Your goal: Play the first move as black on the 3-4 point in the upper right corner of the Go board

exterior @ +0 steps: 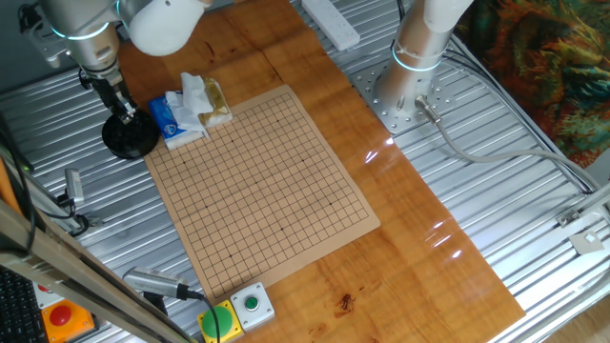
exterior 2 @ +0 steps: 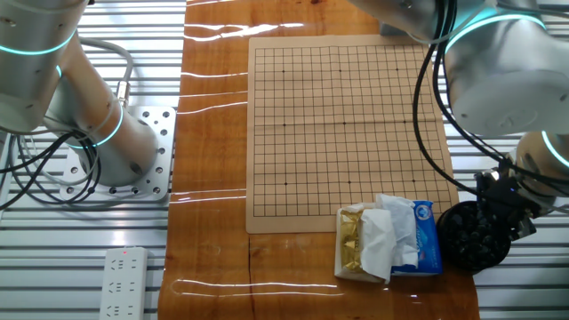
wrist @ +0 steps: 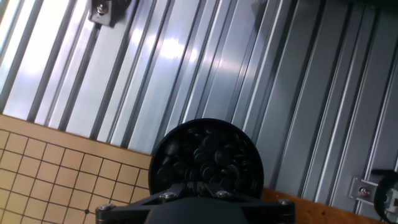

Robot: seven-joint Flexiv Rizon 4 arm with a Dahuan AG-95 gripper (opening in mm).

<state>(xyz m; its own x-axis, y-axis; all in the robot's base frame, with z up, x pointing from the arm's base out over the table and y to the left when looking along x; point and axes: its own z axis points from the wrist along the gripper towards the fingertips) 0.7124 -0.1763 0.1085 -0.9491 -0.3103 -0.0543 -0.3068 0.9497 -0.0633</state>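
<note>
The pale-tan Go board (exterior: 257, 191) lies on the orange-brown tabletop and carries no stones; it also shows in the other fixed view (exterior 2: 342, 124) and at the lower left of the hand view (wrist: 50, 177). A round black bowl (exterior: 131, 139) full of black stones stands on the ribbed metal just off the board's corner (exterior 2: 471, 238) (wrist: 205, 152). My gripper (exterior: 122, 114) hangs above the bowl (exterior 2: 496, 212). In the hand view its dark fingertips (wrist: 199, 184) show over the bowl, close together. Whether they touch or hold a stone is too dark to read.
A blue and white tissue pack (exterior: 176, 119) and a yellow wrapped box (exterior: 215, 103) lie by the board's corner next to the bowl. A second arm's base (exterior: 410, 86) stands past the tabletop. A power strip (exterior: 329, 19) and a button box (exterior: 238, 310) sit at the edges.
</note>
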